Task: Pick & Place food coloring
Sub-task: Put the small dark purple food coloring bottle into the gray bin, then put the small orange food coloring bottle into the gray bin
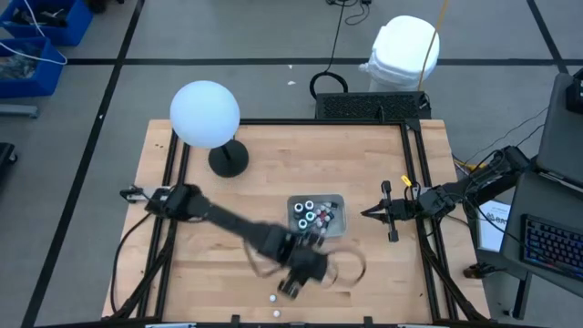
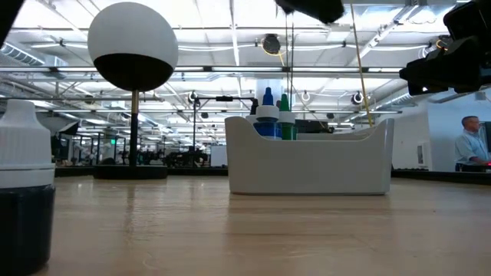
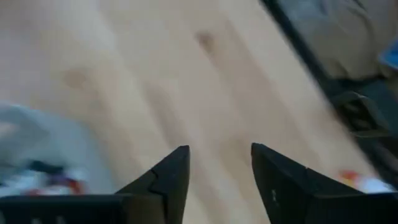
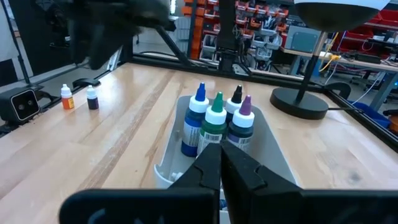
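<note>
Four bigger food coloring bottles (image 4: 214, 121) with blue, green, black and purple tips stand upright in the pale rectangular tray (image 1: 339, 202) at the table's middle. Two small bottles (image 1: 272, 297) stand on the wood near the front edge; they also show in the right wrist view (image 4: 66, 98). One small bottle (image 2: 23, 192) looms close in the low view. My left gripper (image 1: 288, 290) hovers near the front edge, just front-left of the tray, open and empty (image 3: 217, 168). My right gripper (image 1: 367, 214) waits right of the tray, shut and empty (image 4: 221, 158).
A white globe lamp (image 1: 205, 114) on a dark round base (image 1: 228, 159) stands at the far left of the table. Black rails (image 1: 424, 228) run along the table's left and right sides. A person (image 2: 469, 142) sits in the room beyond.
</note>
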